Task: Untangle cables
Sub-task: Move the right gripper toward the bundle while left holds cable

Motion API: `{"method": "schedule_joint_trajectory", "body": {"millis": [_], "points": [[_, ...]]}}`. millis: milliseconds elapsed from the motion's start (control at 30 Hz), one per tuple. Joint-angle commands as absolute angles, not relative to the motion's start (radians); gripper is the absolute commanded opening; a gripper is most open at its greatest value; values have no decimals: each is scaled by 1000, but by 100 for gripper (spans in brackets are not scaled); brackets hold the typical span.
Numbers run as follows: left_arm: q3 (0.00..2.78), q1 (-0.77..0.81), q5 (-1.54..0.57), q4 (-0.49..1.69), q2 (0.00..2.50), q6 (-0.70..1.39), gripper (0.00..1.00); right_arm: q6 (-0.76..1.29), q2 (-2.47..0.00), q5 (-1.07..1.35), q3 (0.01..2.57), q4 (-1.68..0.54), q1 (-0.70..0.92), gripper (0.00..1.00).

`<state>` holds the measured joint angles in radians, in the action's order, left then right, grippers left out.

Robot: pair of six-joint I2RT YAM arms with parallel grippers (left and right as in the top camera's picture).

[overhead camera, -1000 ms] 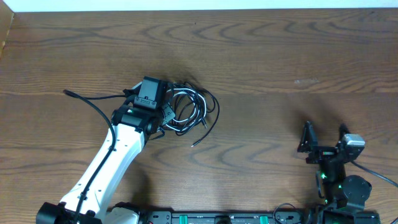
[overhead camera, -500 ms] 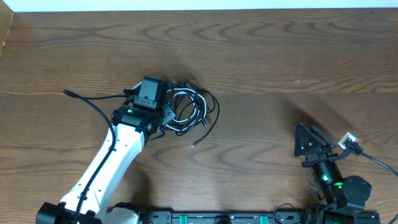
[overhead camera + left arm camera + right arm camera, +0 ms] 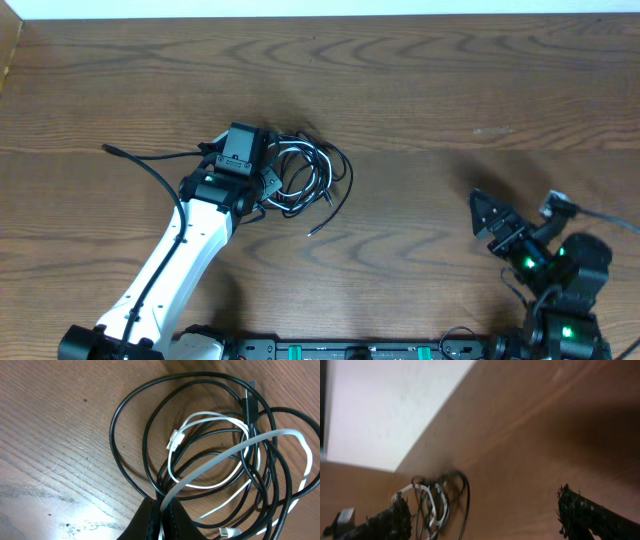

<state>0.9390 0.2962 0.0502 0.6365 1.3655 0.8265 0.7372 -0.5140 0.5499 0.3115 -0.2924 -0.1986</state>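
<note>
Cables: the cables (image 3: 305, 180) lay in one tangle left of centre on the table (image 3: 450, 100), black cords looped through one white cord (image 3: 210, 414). The tangle hadn't shifted over the last sec.
Left gripper: the left gripper (image 3: 161, 515) sat at the tangle's left edge with its fingers pressed together on a pale strand and prob. a black one. That arm hadn't moved.
Right gripper: the right gripper (image 3: 492, 218) was the only thing that changed. It had swung from pointing up-table to pointing left, toward the tangle. Its jaws were wide apart and empty, well apart from the cords.
Meaning for task: likely a set-up, w/ left pinning and right lining up a reach. No strand looked freed yet.
Left wrist only: it showed the weave, incl. a white plug (image 3: 176, 439) inside the loops, a black plug (image 3: 250, 407) near the top, and the pale strand running into the finger seam. Overhead gave small black and white loops.
Right wrist only: the view was blurred, w/ a fingertip at each lower corner and the tangle far off near the left one.
Overhead only: it showed the wide gap between the two arms.
</note>
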Motion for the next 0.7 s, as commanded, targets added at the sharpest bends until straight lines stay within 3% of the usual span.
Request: {"method": "schedule_joint_trajectory", "body": {"millis": [0, 167, 367, 667], "points": [[953, 293, 47, 639, 1367, 887, 8, 708, -645, 682, 376, -295, -187, 93], [953, 294, 25, 638, 1367, 963, 8, 698, -812, 717, 441, -282, -91, 93], [953, 294, -74, 640, 1367, 963, 8, 712, -983, 588, 483, -118, 165, 99], [953, 294, -99, 660, 1367, 925, 8, 781, -1091, 408, 483, -35, 277, 99]]}}
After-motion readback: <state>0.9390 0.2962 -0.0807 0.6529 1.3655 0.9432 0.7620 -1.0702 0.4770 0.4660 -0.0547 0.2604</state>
